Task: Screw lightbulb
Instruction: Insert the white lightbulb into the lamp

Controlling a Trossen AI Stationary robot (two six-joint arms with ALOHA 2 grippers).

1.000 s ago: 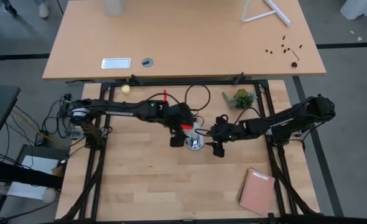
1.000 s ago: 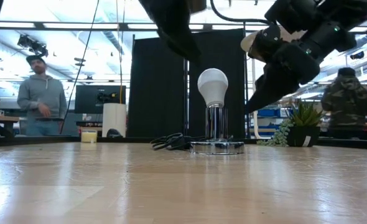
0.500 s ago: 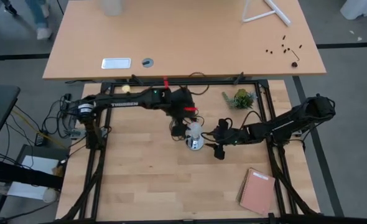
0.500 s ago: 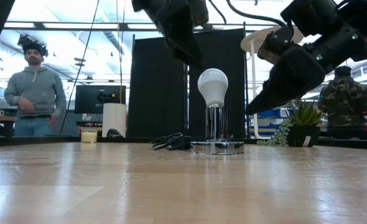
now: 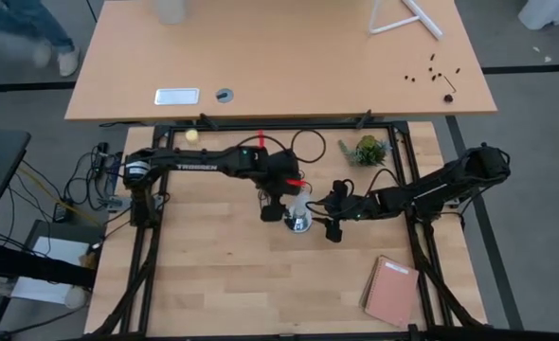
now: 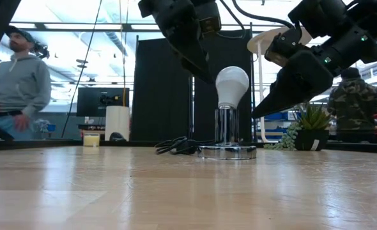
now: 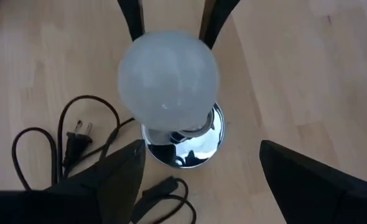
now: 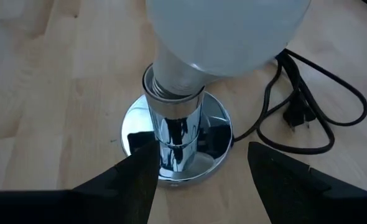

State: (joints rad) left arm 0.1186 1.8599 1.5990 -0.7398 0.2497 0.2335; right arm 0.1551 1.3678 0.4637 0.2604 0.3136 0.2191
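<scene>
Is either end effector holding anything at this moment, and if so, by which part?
Nothing is held. The lightbulb stands in the socket; both the left end effector and the right end effector are open around it without touching.

The pale wooden tabletop (image 5: 213, 265) carries a round chrome socket base (image 6: 227, 152) with its black cord (image 6: 176, 145) coiled beside it, a small potted plant (image 5: 366, 150) (near the far edge) and a reddish notebook (image 5: 392, 291).

Both arms are dark, nearly black. The left arm (image 5: 204, 162) carries white lettering, a green light and red patches. Each gripper has two dark, wedge-shaped fingers (image 8: 127, 180).
</scene>
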